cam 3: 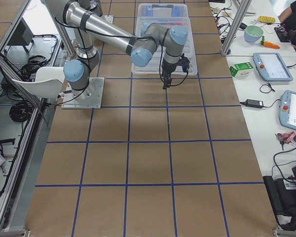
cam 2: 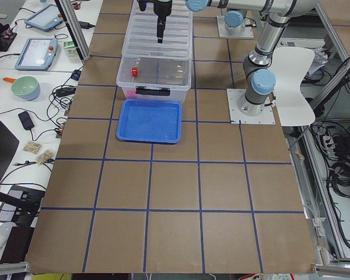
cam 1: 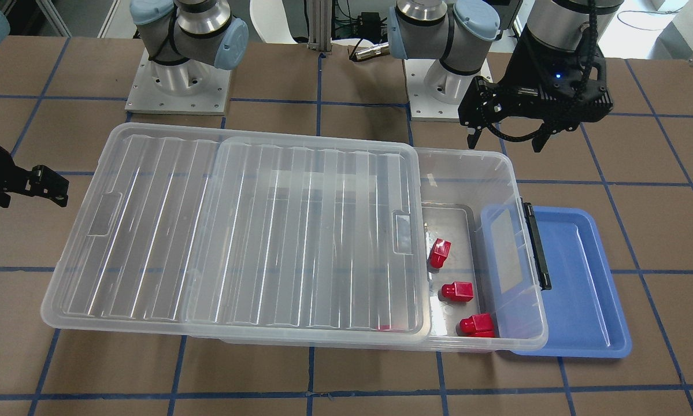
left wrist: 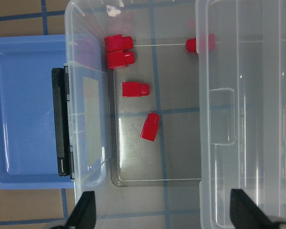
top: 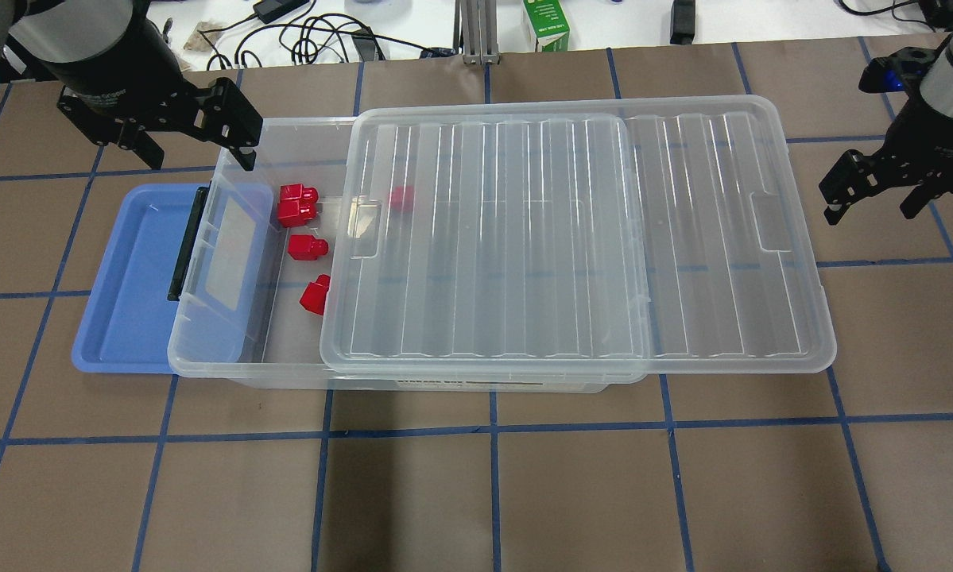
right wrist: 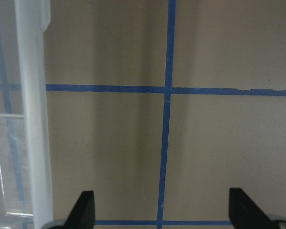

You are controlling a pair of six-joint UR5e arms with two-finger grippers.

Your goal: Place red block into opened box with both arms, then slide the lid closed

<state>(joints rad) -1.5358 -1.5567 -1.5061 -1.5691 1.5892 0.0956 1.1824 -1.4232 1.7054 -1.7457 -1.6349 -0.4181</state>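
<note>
The clear box point(top: 285, 123) lies lengthwise on the table. Its ribbed lid point(top: 571, 238) rests on top, shifted toward my right, so the left end stays uncovered. Several red blocks point(top: 307, 248) lie on the box floor in that uncovered end; one more point(top: 400, 197) shows dimly under the lid. My left gripper point(top: 198, 159) hovers open and empty over the box's far left corner. In the left wrist view the red blocks point(left wrist: 135, 89) sit below its spread fingers point(left wrist: 83, 210). My right gripper point(top: 872, 210) hangs open beyond the lid's right end, holding nothing.
A blue tray point(top: 126, 278) sits against the box's latch end, partly under it. The arm bases point(cam 1: 178, 86) stand behind the box. A green carton point(top: 545, 24) and cables lie past the far table edge. Brown paper with blue tape lines point(right wrist: 164, 143) spreads under the right gripper.
</note>
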